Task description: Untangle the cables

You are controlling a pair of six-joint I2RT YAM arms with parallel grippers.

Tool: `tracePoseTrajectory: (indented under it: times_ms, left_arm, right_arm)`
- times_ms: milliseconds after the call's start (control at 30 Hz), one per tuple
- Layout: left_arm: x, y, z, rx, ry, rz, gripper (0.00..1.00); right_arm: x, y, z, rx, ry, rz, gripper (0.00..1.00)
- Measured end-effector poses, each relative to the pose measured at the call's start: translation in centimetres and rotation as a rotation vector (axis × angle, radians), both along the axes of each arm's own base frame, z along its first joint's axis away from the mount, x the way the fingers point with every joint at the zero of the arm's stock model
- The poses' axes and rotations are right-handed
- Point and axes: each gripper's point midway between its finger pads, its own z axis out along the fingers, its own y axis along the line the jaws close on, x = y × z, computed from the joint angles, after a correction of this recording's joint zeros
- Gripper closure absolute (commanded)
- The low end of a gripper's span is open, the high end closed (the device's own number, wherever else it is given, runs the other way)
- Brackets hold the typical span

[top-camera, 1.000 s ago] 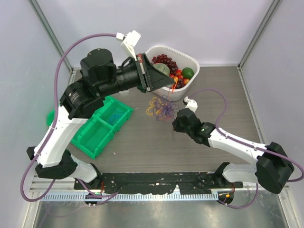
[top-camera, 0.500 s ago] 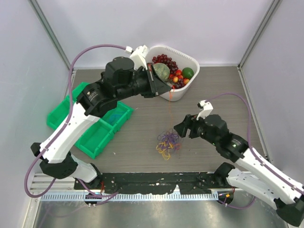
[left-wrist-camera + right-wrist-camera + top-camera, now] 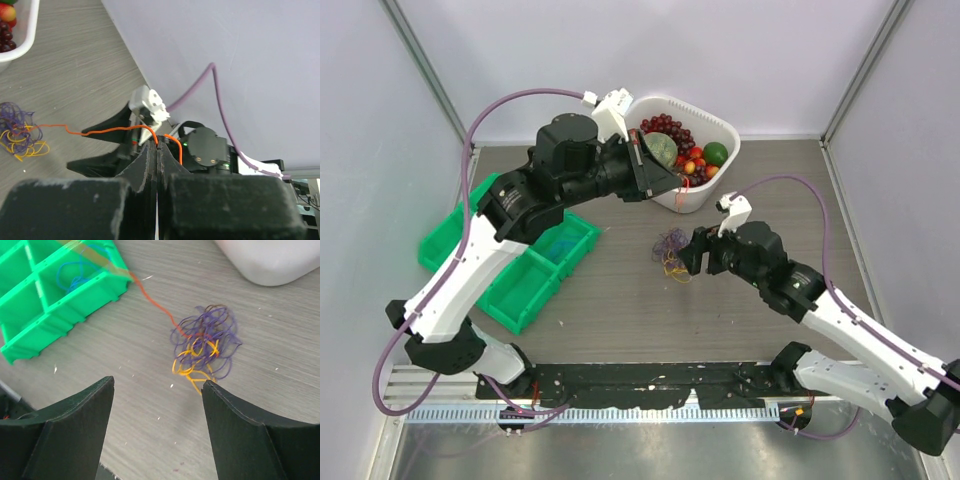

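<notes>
The cables are a small tangle of purple, yellow and dark loops on the table in front of the white basket. They also show in the right wrist view as the cables. An orange cable runs taut from the tangle up into my left gripper, which is shut on it. In the top view the left gripper hangs beside the basket. My right gripper is open just short of the tangle and holds nothing; from above, the right gripper sits at the tangle's right edge.
A white basket of fruit stands at the back, close behind the left gripper. A green divided bin lies at the left with a blue cable in one compartment. Grey walls close in both sides.
My right gripper opened and let go of the tangle, drew back, then came forward beside it again. The tangle shifted on the table. The left arm swung lower, still pinching the orange cable.
</notes>
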Motion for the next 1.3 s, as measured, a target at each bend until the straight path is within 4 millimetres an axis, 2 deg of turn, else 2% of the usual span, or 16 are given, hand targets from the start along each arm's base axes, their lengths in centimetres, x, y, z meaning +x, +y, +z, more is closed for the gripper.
tracePoseTrajectory:
  times_ms: [200,300,400,467,533,600,733,867,1000,1200,1300]
  left_arm:
    - [-0.9,-0.2,2.0,-0.056,-0.006,-0.035,1.0]
    - [-1.6,-0.2,4.4,-0.112,-0.039,-0.065,1.0]
    - [-2.3,-0.1,7.6,-0.185,-0.084,-0.095,1.0]
    - [-2.8,0.0,9.9,-0.238,-0.118,-0.115,1.0]
    - [-3.3,0.2,12.0,-0.283,-0.154,-0.129,1.0]
    - [-3.7,0.6,13.8,-0.32,-0.188,-0.136,1.0]
    - [-3.7,2.7,16.0,-0.354,-0.25,-0.091,1.0]
    - [-1.8,6.6,15.3,-0.269,-0.299,0.095,1.0]
    - [-0.3,11.0,13.2,-0.126,-0.333,0.292,1.0]
    - [1.7,18.0,7.3,0.194,-0.32,0.582,1.0]
    - [2.1,20.3,4.1,0.329,-0.29,0.667,1.0]
  right_arm:
    - [3.1,0.8,-0.3,-0.005,-0.032,-0.082,0.25]
    - [4.4,2.4,-0.2,0.032,-0.054,-0.067,0.26]
    - [5.6,4.4,-1.0,0.07,-0.046,-0.041,0.27]
    - [6.2,5.5,-2.5,0.083,-0.02,-0.028,0.27]
    - [6.6,6.1,-5.0,0.065,0.024,-0.03,0.27]
    - [6.8,5.9,-8.5,0.01,0.075,-0.047,0.27]
    - [6.7,4.7,-12.2,-0.048,0.143,-0.076,0.26]
    - [5.7,2.8,-15.1,-0.07,0.221,-0.109,0.26]
    - [4.2,1.9,-16.2,-0.075,0.27,-0.114,0.26]
    - [3.4,1.5,-13.9,-0.034,0.258,-0.12,0.25]
    - [3.1,1.3,-13.1,-0.025,0.25,-0.123,0.25]
